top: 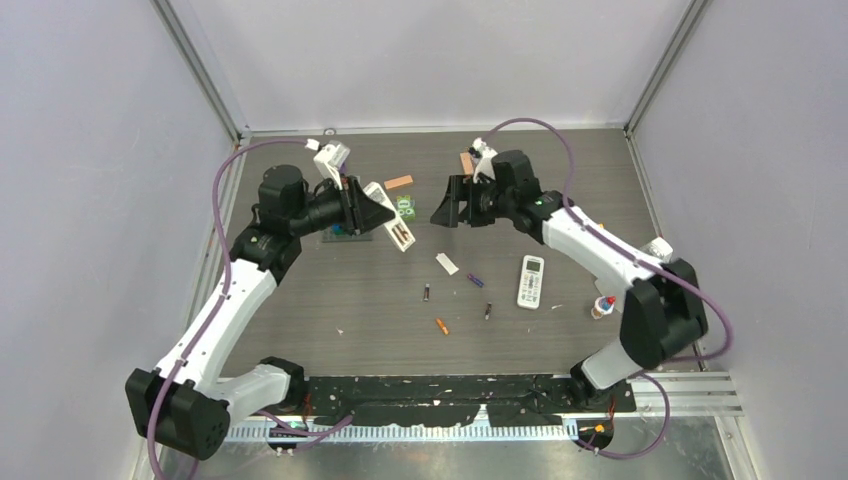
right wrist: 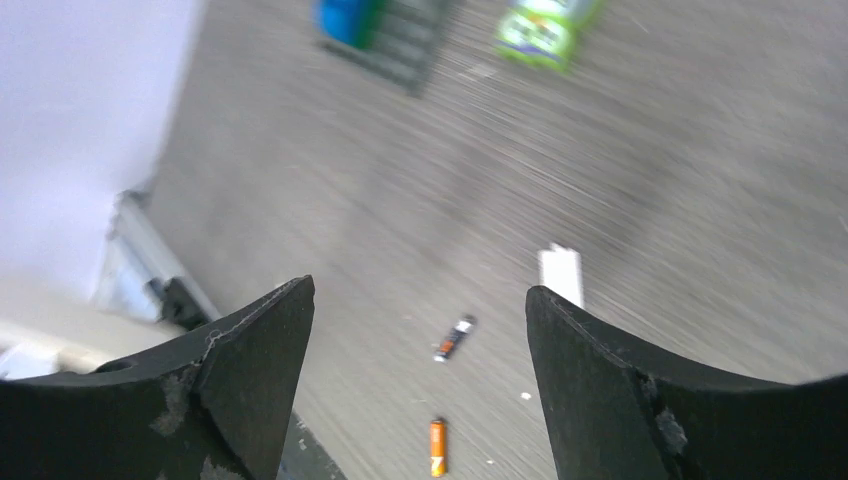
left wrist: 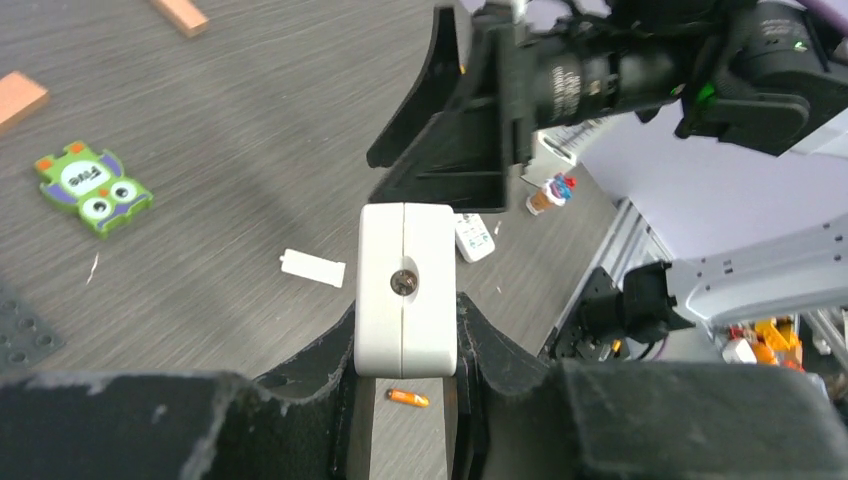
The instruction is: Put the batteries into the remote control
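Observation:
My left gripper (top: 382,212) is shut on a white remote control (left wrist: 405,290), held up above the table with its open battery bay (top: 402,236) showing. My right gripper (top: 449,208) hangs open and empty just to its right, fingers (left wrist: 450,120) close to the remote's end. The batteries lie on the table in front: a dark one (top: 426,293), a purple one (top: 475,280), an orange one (top: 441,326) and another dark one (top: 488,311). Between the spread jaws of the right gripper (right wrist: 418,292) I see the dark battery (right wrist: 454,338) and the orange battery (right wrist: 438,446) far below.
A white battery cover (top: 447,264) lies near the batteries. A second white remote (top: 531,281) and a small glue bottle (top: 602,307) sit to the right. Two orange-tan blocks (top: 399,182) (top: 466,163), a green owl figure (top: 406,208) and a dark baseplate (top: 337,234) are at the back.

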